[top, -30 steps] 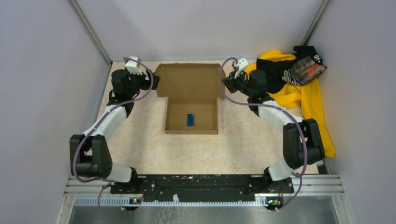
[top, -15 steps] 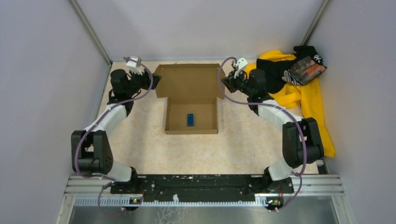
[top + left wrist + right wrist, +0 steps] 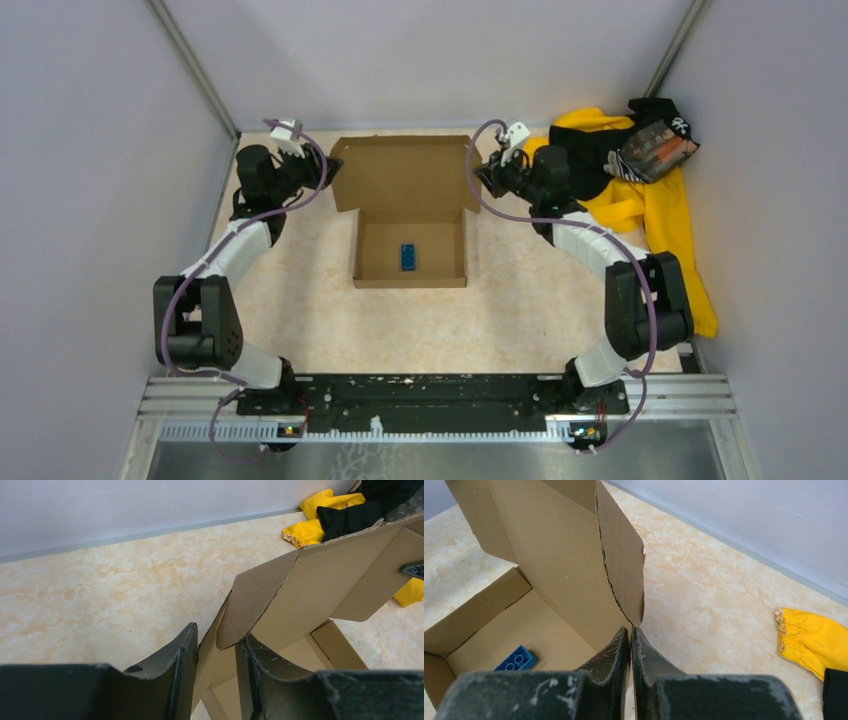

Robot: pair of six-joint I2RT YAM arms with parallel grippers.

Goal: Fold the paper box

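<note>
One paper box holds one blue block; left gripper straddles its lid flap, fingers slightly apart; right gripper pinches another, nearly closed

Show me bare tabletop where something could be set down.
Widest free patch: between the paper box and the arm bases. Narrower strips flank the box on both sides. Crowded: the far edge, where left end effector and right end effector meet the lid, and the far-right corner under the cloth pile.

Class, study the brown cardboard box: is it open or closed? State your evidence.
Open. The paper box has its lid raised at the far side; the blue block shows in the uncovered tray.
</note>
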